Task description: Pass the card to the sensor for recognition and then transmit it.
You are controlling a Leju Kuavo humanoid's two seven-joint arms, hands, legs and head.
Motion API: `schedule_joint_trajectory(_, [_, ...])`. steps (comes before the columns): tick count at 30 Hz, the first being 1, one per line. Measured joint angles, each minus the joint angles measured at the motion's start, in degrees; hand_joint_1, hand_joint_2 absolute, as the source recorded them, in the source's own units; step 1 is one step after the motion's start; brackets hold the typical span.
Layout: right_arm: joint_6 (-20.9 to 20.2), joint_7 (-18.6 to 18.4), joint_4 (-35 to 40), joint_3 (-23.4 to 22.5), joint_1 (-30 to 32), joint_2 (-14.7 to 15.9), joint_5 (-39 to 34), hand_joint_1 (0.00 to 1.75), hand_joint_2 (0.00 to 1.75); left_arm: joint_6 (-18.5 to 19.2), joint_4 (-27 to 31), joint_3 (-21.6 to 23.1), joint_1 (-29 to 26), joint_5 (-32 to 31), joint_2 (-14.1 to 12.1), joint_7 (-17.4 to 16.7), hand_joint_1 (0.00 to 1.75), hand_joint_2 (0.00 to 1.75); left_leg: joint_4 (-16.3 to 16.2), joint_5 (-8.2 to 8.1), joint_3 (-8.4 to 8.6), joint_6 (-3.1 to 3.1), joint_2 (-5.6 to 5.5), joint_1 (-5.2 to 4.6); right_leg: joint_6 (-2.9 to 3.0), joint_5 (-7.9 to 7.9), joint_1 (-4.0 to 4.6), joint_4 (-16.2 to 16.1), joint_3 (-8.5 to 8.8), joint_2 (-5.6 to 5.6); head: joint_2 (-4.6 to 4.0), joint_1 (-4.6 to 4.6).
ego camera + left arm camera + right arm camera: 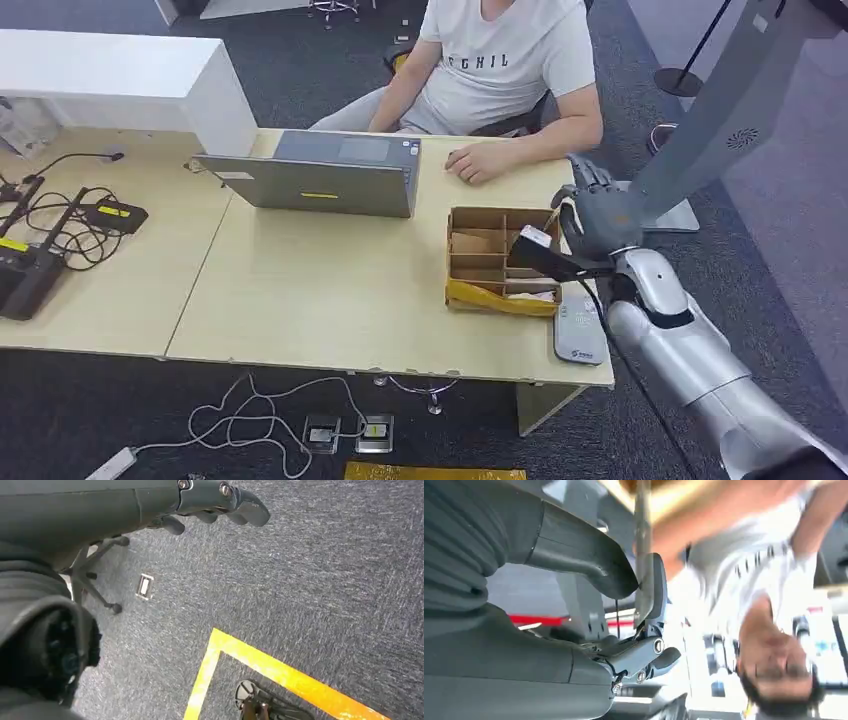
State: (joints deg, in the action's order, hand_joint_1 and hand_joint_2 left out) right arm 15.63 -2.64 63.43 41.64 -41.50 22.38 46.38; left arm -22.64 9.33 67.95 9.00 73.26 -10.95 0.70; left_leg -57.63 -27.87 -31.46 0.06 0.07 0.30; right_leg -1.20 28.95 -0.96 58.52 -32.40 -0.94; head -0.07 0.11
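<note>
Dark grey carpet (300, 60) surrounds a pale wooden desk (320, 290) where a person in a white T-shirt (505, 60) sits on the far side, one hand (478, 160) resting flat on the desktop beside a grey laptop (320, 175) whose lid is turned toward the robot. At the desk's right end stands a brown cardboard box (500, 258) split into compartments, with a yellow envelope-like packet (495, 299) lying along its near edge, and just beside it, at the desk's near right corner, a flat grey card sensor (578, 330). The robot's right hand (598, 218) is raised above the right edge of the box, its silver arm (700, 370) coming in from the lower right; the right wrist view shows the thumb (584, 560) and a finger (655, 587) pinching a thin card (642, 550) seen edge-on, held off the desk, near the box and clear of the sensor. A grey slanted stand (720, 110) rises just behind the hand. Black network devices (30, 270) and tangled cables (70, 220) occupy the desk's left end, and white cables (250, 420) trail over the floor below. The left hand (220, 500) hangs over the carpet, holding nothing, fully open. Yellow floor tape (280, 670) and an office chair base (95, 575) lie beneath it.
</note>
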Motion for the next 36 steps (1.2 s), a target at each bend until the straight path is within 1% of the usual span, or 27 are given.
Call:
schedule_joint_trajectory(7, [0.00, 0.28, 1.38, -2.29, -0.89, 0.28, 0.79, 1.75, 1.75, -0.02, 0.00, 0.00, 0.01, 0.00, 0.00, 0.00, 0.00, 0.00, 0.00, 0.00, -0.01, 0.00, 0.00, 0.00, 0.00, 0.00, 0.00, 0.00, 0.00, 0.00, 0.00, -0.02])
schedule_joint_trajectory(14, [0.59, 0.44, 2.29, -3.32, -1.10, 0.22, 1.64, 1.75, 1.75, -0.02, 0.00, 0.00, 0.01, -0.07, 0.00, 0.00, 0.00, 0.00, 0.00, 0.00, -0.01, 0.00, -0.01, 0.00, 0.00, 0.00, 0.00, 0.00, 0.00, -0.01, 0.00, -0.02])
schedule_joint_trajectory(23, [-1.27, -1.20, 4.70, -4.72, -0.33, -0.15, 3.04, 1.75, 1.75, -0.07, -0.02, 0.02, 0.02, -0.82, 0.26, -0.09, 0.00, 0.00, 0.00, 0.00, -0.03, 0.00, -0.01, 0.00, 0.00, 0.01, 0.00, 0.00, 0.00, -0.02, 0.00, 0.00])
schedule_joint_trajectory(26, [0.44, 0.02, 4.54, -5.77, -0.24, -0.50, 4.88, 1.75, 1.75, 0.00, -0.02, 0.02, 0.05, -1.38, 0.39, -0.09, 0.00, 0.00, 0.01, 0.00, -0.06, 0.00, -0.01, 0.00, 0.00, 0.01, 0.00, 0.00, -0.01, -0.01, 0.00, 0.00])
schedule_joint_trajectory(28, [3.06, 1.66, 3.01, -6.73, -0.60, -1.27, 6.05, 1.75, 1.75, 0.02, 0.00, 0.02, 0.11, -1.97, 0.48, -0.09, 0.00, 0.00, 0.01, 0.00, -0.05, 0.00, -0.01, 0.00, 0.00, 0.00, 0.00, 0.00, -0.01, 0.00, 0.00, -0.02])
schedule_joint_trajectory(31, [5.35, 2.67, -0.11, -7.56, -1.38, -2.32, 7.10, 1.75, 1.75, 0.28, 0.00, 0.02, 0.17, -2.97, 0.70, -0.09, 0.00, 0.00, 0.01, 0.00, -0.05, 0.00, -0.03, 0.00, 0.00, 0.00, 0.00, 0.00, 0.00, -0.06, 0.02, -0.02])
schedule_joint_trajectory(33, [5.99, 2.88, -1.64, -8.15, -1.48, -2.84, 7.30, 1.75, 1.75, 0.28, -0.02, 0.02, 0.17, -3.41, 0.83, -0.07, 0.00, 0.00, 0.00, 0.00, -0.04, 0.00, -0.04, 0.00, 0.00, 0.00, 0.00, 0.00, -0.01, -0.05, 0.00, -0.02])
schedule_joint_trajectory(36, [5.81, 2.47, -2.58, -8.68, -1.41, -2.97, 7.39, 1.75, 1.75, 0.44, -0.02, 0.02, 0.17, -3.98, 0.94, 0.02, 0.00, 0.00, 0.00, 0.00, -0.03, 0.00, -0.03, 0.00, 0.00, 0.00, 0.00, 0.00, -0.02, -0.04, 0.00, 0.00])
